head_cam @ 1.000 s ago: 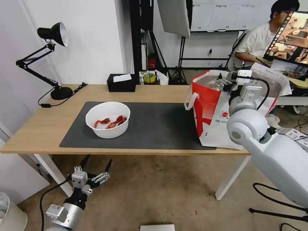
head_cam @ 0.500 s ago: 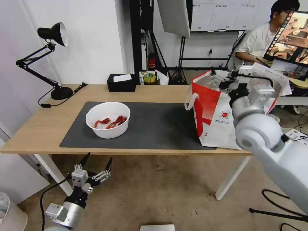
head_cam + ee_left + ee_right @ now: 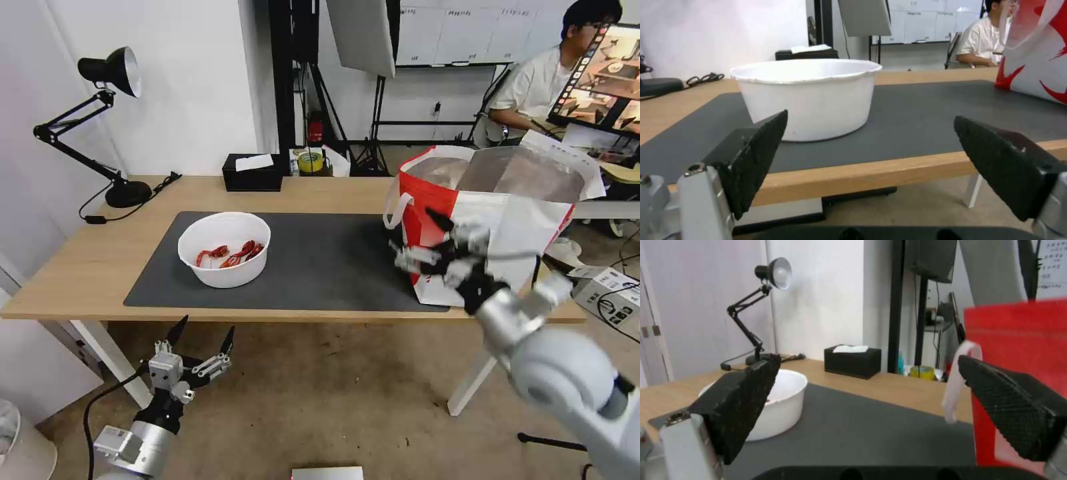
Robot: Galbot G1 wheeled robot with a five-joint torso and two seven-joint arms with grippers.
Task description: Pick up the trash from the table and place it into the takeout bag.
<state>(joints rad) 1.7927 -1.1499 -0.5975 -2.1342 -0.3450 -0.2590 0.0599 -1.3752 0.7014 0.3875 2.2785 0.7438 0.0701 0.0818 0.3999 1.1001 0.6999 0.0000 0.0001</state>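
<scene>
The white round bowl with red crayfish shells (image 3: 225, 248) is seen on the dark grey mat of the long light-wood desk (image 3: 87, 267), well apart from the boxy white-and-red takeout bag (image 3: 467, 227). Its rim is best approached level, so no shells are spilled. The right pincer (image 3: 427, 240) is held empty and spread beside the bag, pointing toward the black tissue box; the left pincer (image 3: 200, 343) is parked spread below the desk edge.

Takeout bag (image 3: 493, 220): red and white print on its side – no words can be read.
Whiteboard sheets (image 3: 460, 27): small dark marks, too small to read.
Monitor (image 3: 610, 80): pictures on the screen, no text that can be read.
Grey box with label (image 3: 613, 297): the label is too small to read.
Tape roll (image 3: 310, 161): no readable print.
Black tissue box (image 3: 852, 361): no readable print – plain black side.
</scene>
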